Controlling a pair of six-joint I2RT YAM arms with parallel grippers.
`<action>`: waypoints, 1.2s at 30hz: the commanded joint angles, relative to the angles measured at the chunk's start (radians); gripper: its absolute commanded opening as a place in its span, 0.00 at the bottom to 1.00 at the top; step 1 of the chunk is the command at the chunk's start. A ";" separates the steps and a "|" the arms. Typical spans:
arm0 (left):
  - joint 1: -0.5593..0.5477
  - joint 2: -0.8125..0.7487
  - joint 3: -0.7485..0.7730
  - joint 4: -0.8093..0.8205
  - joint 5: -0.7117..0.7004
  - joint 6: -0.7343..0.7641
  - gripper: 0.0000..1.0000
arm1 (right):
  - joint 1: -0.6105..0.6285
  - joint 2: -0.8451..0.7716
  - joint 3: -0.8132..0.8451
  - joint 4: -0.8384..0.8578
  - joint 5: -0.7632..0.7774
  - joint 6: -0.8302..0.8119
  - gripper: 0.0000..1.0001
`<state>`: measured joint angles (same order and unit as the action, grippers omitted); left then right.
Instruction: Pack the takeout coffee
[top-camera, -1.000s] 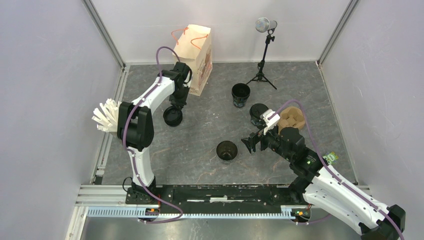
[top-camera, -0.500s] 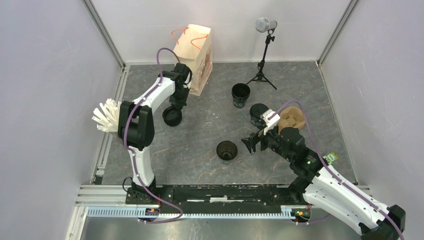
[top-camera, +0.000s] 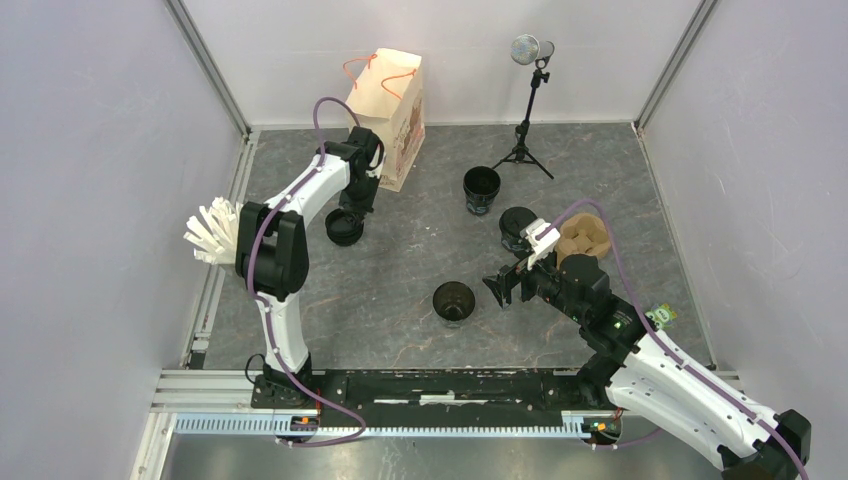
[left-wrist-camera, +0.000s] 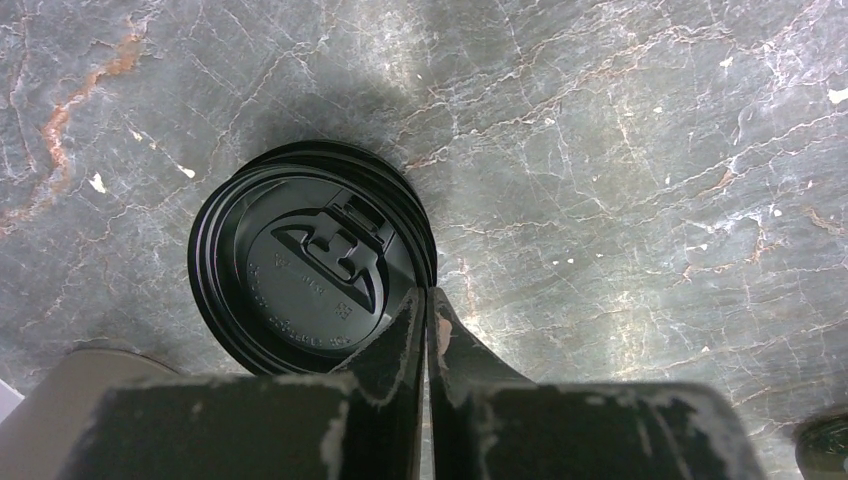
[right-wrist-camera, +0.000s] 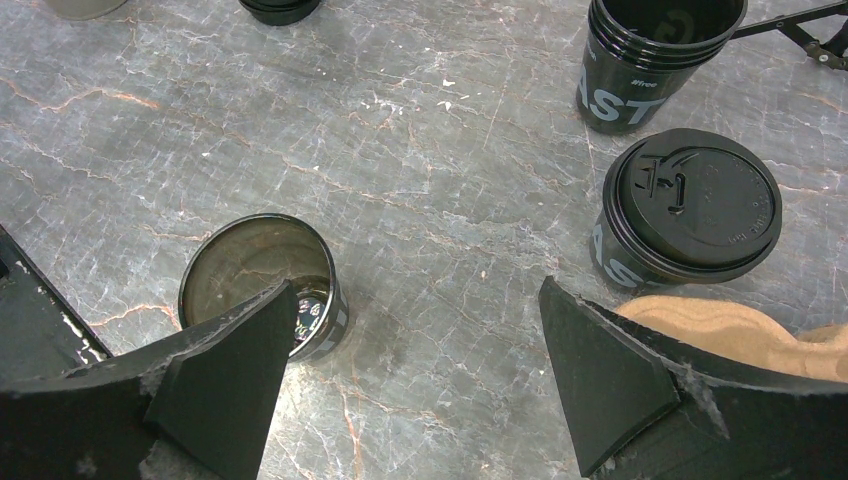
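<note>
On marbled grey tabletop (left-wrist-camera: 650, 150), round black lid (left-wrist-camera: 310, 270) pinched by left gripper (left-wrist-camera: 425, 296); right gripper (right-wrist-camera: 420, 340) spread wide near lidless cup (right-wrist-camera: 262, 285).

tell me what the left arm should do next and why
Probably lift the left end effector a little, straight up. Its fingers look closed on the rim of the black lid, which lies on top of a stack of lids, and a cup nearer the right arm stands open with no lid. A short lift would show whether the pinch holds before carrying it over.
</note>
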<state>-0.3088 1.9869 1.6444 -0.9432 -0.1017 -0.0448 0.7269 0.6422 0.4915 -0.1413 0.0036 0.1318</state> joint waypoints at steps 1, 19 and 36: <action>0.005 -0.011 0.031 -0.013 0.024 -0.026 0.08 | 0.006 -0.005 0.035 0.026 -0.001 -0.010 0.98; 0.007 -0.080 0.052 -0.048 -0.010 -0.026 0.02 | 0.006 0.012 0.036 0.035 -0.001 -0.015 0.98; 0.007 -0.201 0.023 -0.060 0.051 -0.018 0.02 | 0.006 0.018 0.019 0.101 -0.001 -0.011 0.98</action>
<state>-0.3088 1.8690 1.6596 -1.0012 -0.0860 -0.0460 0.7269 0.6670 0.4915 -0.1246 0.0036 0.1287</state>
